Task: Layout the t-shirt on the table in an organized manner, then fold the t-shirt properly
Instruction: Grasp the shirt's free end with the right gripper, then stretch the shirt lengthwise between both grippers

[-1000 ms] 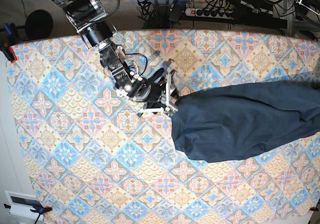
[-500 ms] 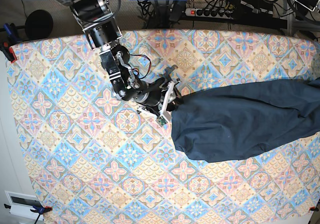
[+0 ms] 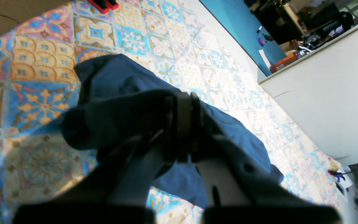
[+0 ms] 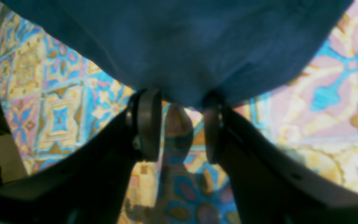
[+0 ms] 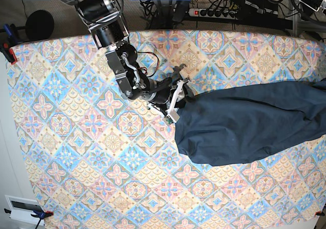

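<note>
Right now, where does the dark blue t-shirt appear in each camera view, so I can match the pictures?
Base view: the t-shirt lies at the right, reaching the right edge.
Left wrist view: it is bunched in the centre, pinched in the left gripper.
Right wrist view: it fills the top, its edge at the open right gripper.
Shared landmark: the patterned table, around the shirt everywhere.

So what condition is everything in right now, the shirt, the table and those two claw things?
t-shirt: bunched into a long lump, not spread flat, lying across one side of the table.
table: covered by a patterned cloth, mostly bare.
left gripper: shut on the t-shirt, a fold pinched between its fingers.
right gripper: open, fingers apart at the shirt's edge, nothing held.
</note>
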Controlling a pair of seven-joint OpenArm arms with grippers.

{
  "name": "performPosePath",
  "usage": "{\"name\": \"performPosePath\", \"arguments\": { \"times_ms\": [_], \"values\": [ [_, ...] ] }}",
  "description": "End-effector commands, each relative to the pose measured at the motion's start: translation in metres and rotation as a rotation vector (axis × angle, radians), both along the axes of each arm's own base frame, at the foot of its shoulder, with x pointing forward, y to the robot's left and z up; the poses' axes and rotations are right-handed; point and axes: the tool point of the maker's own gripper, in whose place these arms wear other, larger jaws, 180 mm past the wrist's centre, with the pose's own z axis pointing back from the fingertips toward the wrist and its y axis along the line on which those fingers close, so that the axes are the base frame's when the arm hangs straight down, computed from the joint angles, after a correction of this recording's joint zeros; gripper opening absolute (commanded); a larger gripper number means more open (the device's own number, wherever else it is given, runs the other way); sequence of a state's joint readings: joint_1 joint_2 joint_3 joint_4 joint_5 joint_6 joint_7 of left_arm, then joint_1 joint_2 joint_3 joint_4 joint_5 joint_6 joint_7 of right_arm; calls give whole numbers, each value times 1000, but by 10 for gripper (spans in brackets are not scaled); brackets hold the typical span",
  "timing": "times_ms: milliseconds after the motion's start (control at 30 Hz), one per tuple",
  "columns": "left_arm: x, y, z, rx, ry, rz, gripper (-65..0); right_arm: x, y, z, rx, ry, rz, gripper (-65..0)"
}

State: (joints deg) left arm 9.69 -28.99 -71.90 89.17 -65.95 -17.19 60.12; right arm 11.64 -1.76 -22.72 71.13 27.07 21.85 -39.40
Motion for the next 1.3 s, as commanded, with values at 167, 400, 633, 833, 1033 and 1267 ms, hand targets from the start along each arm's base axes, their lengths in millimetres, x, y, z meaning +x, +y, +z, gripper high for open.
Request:
{"name": "performPosePath", "arguments": {
  "times_ms": [167,400,633,833,1033,1267],
  "values": [
    [-1,5,17,49,-18,-5,-650,33,5,35,45,-102,-13,-431],
    [-3,6,18,50,-21,1,-650,37,14,23,70,-67,-35,-434],
    [-3,6,18,50,-21,1,-650,28,30,15,86,-21,-26,-454],
    [-1,4,17,47,-22,-4,-650,31,27,18,91,-30,-31,-650],
    [12,-8,11,43,-3,-54,-650,67,-17,62,128,-160,-147,-650],
    [30,-45,11,81,12,-158,-650,102,-121,111,181,-258,-331,-650]
  ]
}}
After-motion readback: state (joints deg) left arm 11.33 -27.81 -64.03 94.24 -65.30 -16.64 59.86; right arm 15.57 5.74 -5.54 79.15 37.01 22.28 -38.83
